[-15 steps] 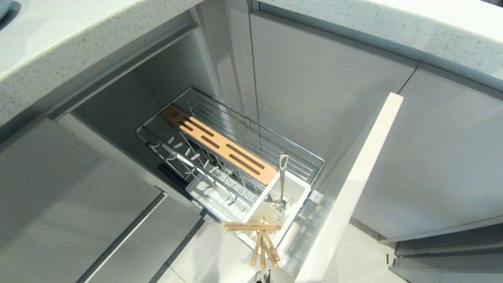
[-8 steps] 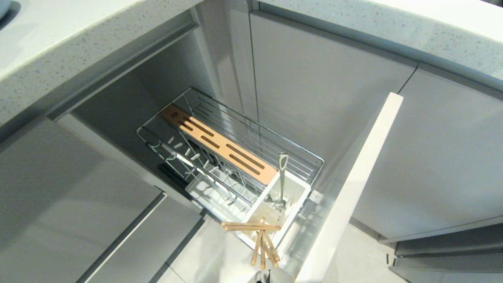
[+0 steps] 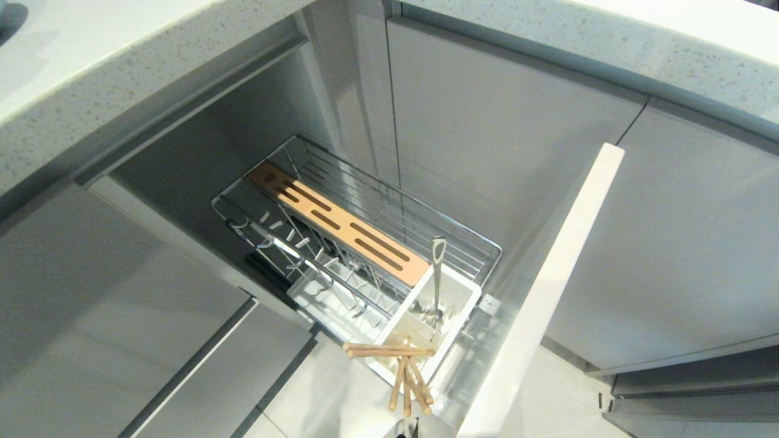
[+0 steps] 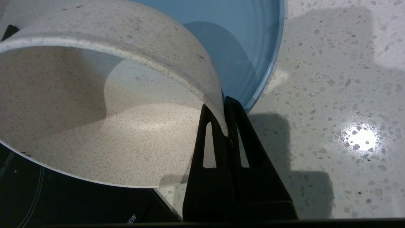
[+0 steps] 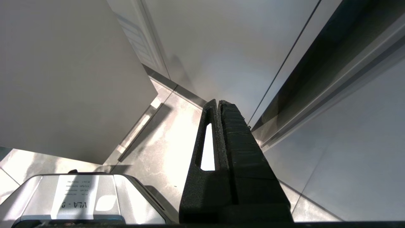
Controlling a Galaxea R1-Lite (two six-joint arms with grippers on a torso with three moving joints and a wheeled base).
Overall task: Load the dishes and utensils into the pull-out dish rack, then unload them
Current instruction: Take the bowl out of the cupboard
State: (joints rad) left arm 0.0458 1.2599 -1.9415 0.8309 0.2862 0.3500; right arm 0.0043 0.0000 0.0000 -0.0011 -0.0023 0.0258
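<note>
The pull-out dish rack (image 3: 359,237) stands open under the counter (image 3: 91,79). Its wire-floored half along the right side is bare. A slotted wooden strip (image 3: 338,224) and metal pegs (image 3: 292,243) crowd the left half. At the front corner, chopsticks (image 3: 398,365) and a silver utensil (image 3: 437,277) block the white caddy (image 3: 426,322), beside the front panel (image 3: 548,292).

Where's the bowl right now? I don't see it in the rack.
Only the left wrist view shows the bowl: the left hand pinches its rim, holding it tilted above the blue plate on the speckled countertop.
</note>
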